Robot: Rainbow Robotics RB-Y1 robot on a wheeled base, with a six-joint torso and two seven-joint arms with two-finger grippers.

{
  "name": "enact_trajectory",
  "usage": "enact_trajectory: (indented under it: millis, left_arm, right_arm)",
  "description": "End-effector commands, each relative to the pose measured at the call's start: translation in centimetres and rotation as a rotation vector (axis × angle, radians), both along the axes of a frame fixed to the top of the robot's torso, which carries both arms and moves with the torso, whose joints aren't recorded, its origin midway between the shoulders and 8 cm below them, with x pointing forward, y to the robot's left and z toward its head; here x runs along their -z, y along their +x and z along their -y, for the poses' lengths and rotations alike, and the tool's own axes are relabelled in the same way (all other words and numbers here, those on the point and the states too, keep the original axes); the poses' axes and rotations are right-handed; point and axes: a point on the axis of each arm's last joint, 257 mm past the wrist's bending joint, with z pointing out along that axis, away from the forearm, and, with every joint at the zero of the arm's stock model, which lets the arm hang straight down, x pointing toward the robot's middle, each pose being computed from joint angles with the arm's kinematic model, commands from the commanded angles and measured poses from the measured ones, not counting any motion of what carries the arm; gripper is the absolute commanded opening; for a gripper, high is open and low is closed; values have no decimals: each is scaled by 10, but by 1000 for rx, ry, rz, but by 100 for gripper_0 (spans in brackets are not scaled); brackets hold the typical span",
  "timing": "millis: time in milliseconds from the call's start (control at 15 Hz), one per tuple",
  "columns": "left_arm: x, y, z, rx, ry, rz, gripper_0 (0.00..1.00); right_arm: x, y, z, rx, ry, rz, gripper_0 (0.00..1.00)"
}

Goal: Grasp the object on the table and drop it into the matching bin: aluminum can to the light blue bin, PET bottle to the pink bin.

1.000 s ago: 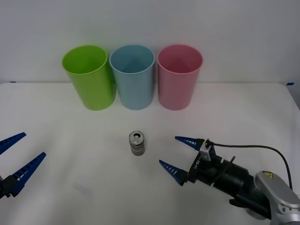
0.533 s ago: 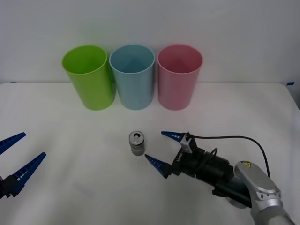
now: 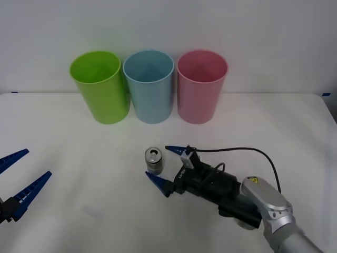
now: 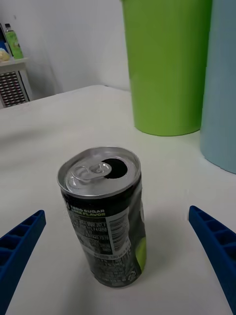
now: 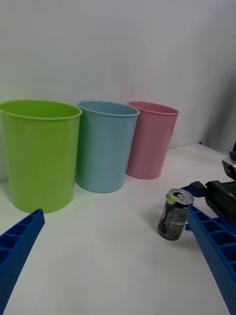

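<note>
Right gripper (image 3: pixel 162 168) has advanced, fingers spread, to flank the upright can (image 3: pixel 154 161); closing comes next, left gripper (image 3: pixel 21 176) idle, open.

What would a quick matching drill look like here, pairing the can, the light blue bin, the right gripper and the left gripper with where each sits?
Column 1:
1. aluminum can
2. light blue bin
3. right gripper
4. left gripper

Column 2:
A. middle of the three cups at the back
B. fingers open, one on each side of the can
C. upright on the table, in front of the cups
D. open at the table's left edge, away from the can

Pairs: 1-C, 2-A, 3-B, 4-D
</note>
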Motion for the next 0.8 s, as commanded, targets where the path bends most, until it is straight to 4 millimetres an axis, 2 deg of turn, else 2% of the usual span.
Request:
enact_trajectory:
  millis: [67,400,733,800]
  left_arm:
    - [0,0,0,0,0,0,100]
    - [0,0,0,0,0,0,100]
    - [0,0,0,0,0,0,100]
    - [0,0,0,0,0,0,100]
  right_arm:
    - [-1,4,-16,12,-16,5,100]
    - [1,9,-32,38,-45,16,100]
    - [3,10,-33,43,-54,20,100]
    - [3,10,-33,43,-55,21,78]
